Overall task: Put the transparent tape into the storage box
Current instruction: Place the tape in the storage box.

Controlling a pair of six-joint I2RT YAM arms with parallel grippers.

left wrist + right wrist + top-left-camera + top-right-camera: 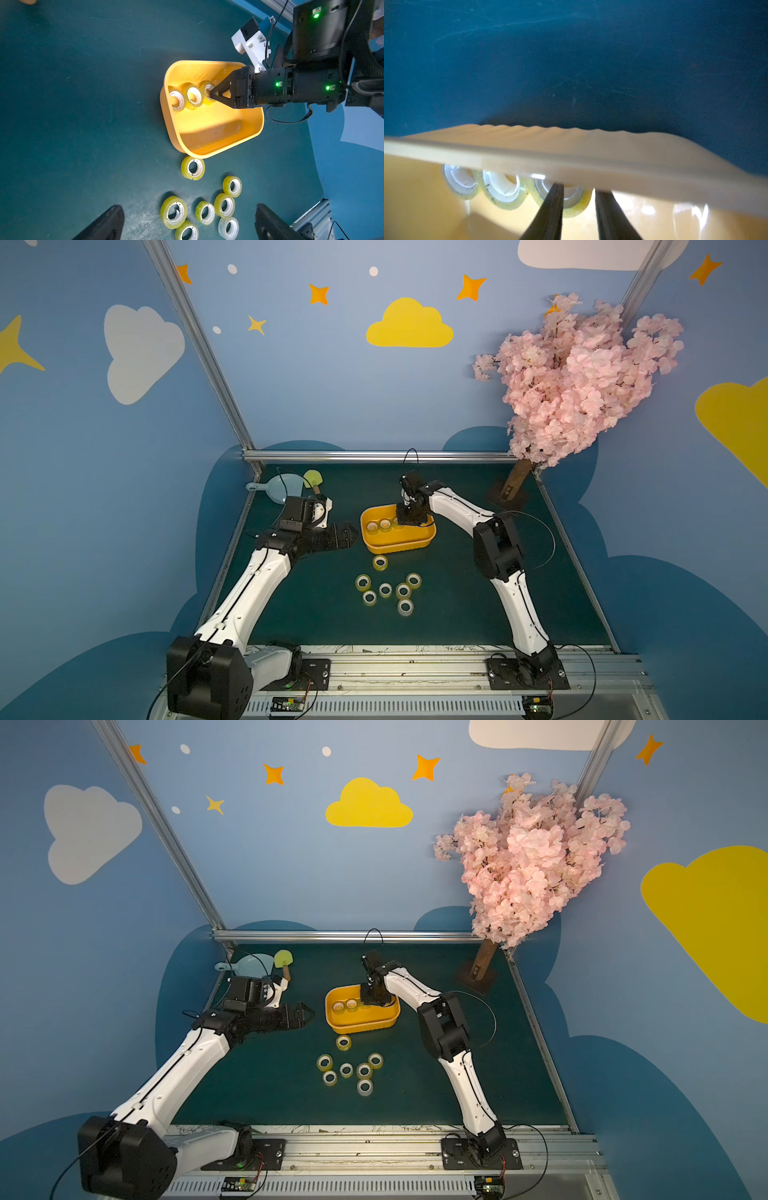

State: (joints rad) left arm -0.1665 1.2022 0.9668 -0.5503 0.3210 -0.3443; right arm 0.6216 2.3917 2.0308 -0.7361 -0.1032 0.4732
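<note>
Pinching through the core should suit these seemingly light, stiff, slick tape rolls [184, 169]: the jaws of your right gripper [579, 190] straddle one's wall, parted, in the storage box [207, 133]; your left gripper [352, 537] gapes empty; seven lie outside.

I count ten tape rolls [385, 590] in all: three inside the storage box [399, 546] and seven outside it on the table [457, 593]. There is just the one storage box. I also see one pale blue dustpan [286, 489], one small green-headed tool [311, 479], one pink blossom tree [582, 377], and two robot arms [515, 601].
</note>
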